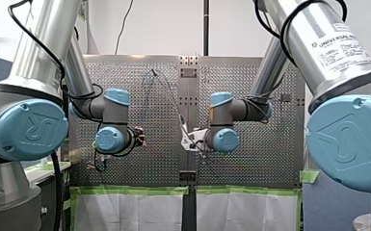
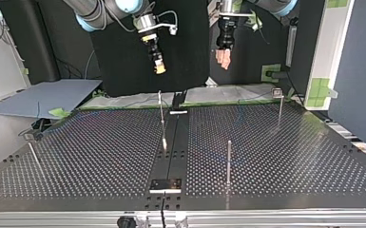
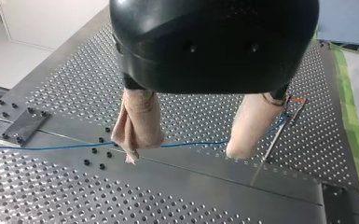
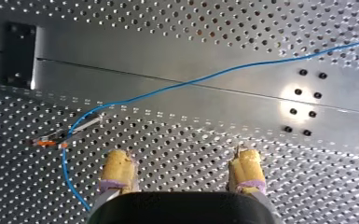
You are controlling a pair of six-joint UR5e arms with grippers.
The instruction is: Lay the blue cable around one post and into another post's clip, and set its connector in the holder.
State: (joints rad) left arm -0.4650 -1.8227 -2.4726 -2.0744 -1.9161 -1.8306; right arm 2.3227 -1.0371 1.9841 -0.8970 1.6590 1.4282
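My left gripper (image 3: 184, 149) and my right gripper (image 4: 182, 158) hover wide and empty over the slack blue cable (image 4: 214, 75), seemingly ready to grasp it.

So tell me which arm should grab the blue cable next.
Probably left: my left tool, open, hangs over the blue cable, which crosses under the gap between its fingers. My right tool is open too, but the cable there runs ahead of it and beside one finger.

Thin blue cable (image 4: 191, 81) — slack, flat on perforated metal tabletop (image 4: 191, 154), bends sharply beside slim metal post (image 4: 86, 123) with orange clip (image 4: 46, 142).
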